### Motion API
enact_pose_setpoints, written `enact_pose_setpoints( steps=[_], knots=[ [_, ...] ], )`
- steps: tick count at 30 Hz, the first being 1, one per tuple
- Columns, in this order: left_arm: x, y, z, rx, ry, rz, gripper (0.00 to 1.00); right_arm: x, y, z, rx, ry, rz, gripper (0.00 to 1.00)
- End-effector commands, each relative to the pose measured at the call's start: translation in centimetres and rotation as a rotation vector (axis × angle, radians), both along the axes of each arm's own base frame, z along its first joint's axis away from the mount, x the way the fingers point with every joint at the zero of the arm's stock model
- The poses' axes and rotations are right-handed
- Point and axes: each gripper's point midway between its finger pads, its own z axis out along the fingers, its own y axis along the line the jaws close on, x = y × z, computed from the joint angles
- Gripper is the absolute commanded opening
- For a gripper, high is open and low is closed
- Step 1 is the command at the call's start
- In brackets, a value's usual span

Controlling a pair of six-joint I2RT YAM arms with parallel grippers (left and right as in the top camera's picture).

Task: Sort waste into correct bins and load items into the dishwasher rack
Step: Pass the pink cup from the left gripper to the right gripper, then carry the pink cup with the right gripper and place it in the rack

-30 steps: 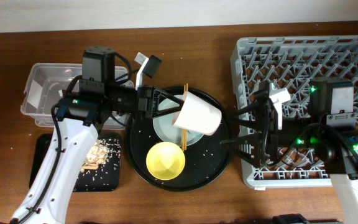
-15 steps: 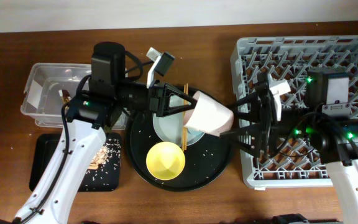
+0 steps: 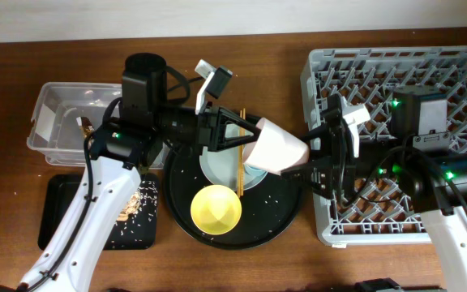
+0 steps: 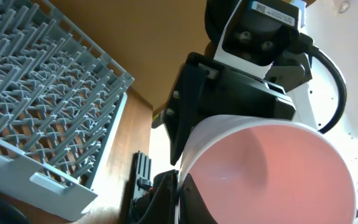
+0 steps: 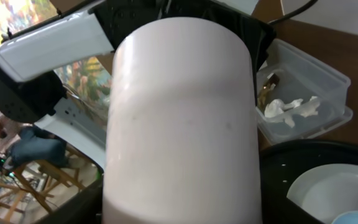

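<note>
My left gripper [image 3: 246,139] is shut on the rim of the pink cup [image 3: 278,148], one finger inside and one outside, and holds it on its side above the round black tray. The cup's pink inside fills the lower right of the left wrist view [image 4: 272,174]. My right gripper [image 3: 319,156] is open, its fingers on either side of the cup's base, and the cup's pale outside [image 5: 182,124] fills its view. The yellow bowl [image 3: 216,208], the grey plate [image 3: 217,166] and the chopsticks [image 3: 240,162] lie on the round tray. The dishwasher rack [image 3: 452,65] stands at the right.
The clear box [image 3: 55,97] at the left holds white tissue [image 5: 291,109] and a brown scrap [image 3: 86,126]. The shallow black tray [image 3: 55,219] holds tan food scraps [image 3: 128,203]. The round black tray [image 3: 282,219] lies between it and the rack.
My left gripper has carried the pink cup to the right, toward the rack. My right gripper has moved left until its open fingers flank the cup's base.
</note>
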Motion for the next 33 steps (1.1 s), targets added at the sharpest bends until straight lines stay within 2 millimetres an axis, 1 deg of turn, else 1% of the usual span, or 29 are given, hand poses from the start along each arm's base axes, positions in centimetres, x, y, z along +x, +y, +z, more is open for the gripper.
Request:
enact_pose_setpoints(
  steps=[1,6,9,12,13,15,17,18,19,20,23,25,27,28,29,30,31,33],
  knots=[
    [-0.3,-0.5,0.4,0.004,-0.017,0.002,0.0,-0.1,0.3,0.6,0.009,-0.039,0.021,0.56],
    [-0.3,-0.5,0.3,0.005,-0.021,0.005,0.0,0.1,0.3,0.8,0.012,-0.059,0.02,0.56],
    [-0.4,-0.5,0.0,0.015,0.007,0.004,0.01,0.9,0.3,1.6,0.026,-0.069,-0.002,0.55],
    [-0.7,-0.4,-0.6,0.028,0.013,-0.001,0.01,2.2,0.2,1.9,0.017,-0.045,-0.065,0.55],
    [-0.8,-0.3,-0.7,0.029,0.009,-0.002,0.02,2.3,0.2,2.1,0.019,-0.047,-0.066,0.55],
    [-0.7,-0.3,-0.7,0.029,0.002,0.0,0.09,2.3,0.2,2.1,0.019,-0.047,-0.066,0.55],
    [0.0,-0.2,-0.9,0.044,-0.006,0.038,0.18,2.3,0.2,2.0,0.019,-0.047,-0.066,0.54],
    [0.7,0.0,-1.2,0.06,-0.01,0.073,0.25,2.3,0.2,2.0,0.018,-0.047,-0.068,0.54],
    [1.4,0.3,-1.5,0.075,-0.014,0.11,0.35,2.5,0.2,1.9,0.009,-0.047,-0.081,0.54],
    [2.0,0.6,-1.7,0.085,-0.017,0.139,0.41,2.7,0.1,1.8,0.002,-0.047,-0.092,0.54],
    [4.0,2.1,-2.1,0.111,-0.022,0.232,0.57,3.5,-0.2,1.2,-0.031,-0.046,-0.139,0.54],
    [5.4,3.5,-2.3,0.124,-0.022,0.297,0.62,4.3,-0.6,0.5,-0.069,-0.045,-0.193,0.53],
    [7.0,5.2,-2.6,0.142,-0.022,0.376,0.77,5.4,-1.3,-0.3,-0.121,-0.043,-0.265,0.54],
    [7.5,5.8,-2.7,0.149,-0.022,0.401,0.95,5.9,-1.6,-0.7,-0.147,-0.043,-0.301,0.53],
    [7.9,6.3,-2.8,0.154,-0.023,0.424,0.99,6.6,-2.2,-1.2,-0.181,-0.044,-0.35,0.53],
    [8.4,6.9,-2.9,0.163,-0.025,0.452,0.99,7.3,-2.7,-1.6,-0.209,-0.04,-0.397,0.53],
    [9.0,7.3,-3.1,0.176,-0.026,0.482,0.99,8.4,-3.8,-2.3,-0.254,-0.023,-0.489,0.53],
    [9.6,7.7,-3.4,0.197,-0.03,0.522,0.99,9.8,-5.4,-3.0,-0.31,-0.005,-0.609,0.53]
  ],
)
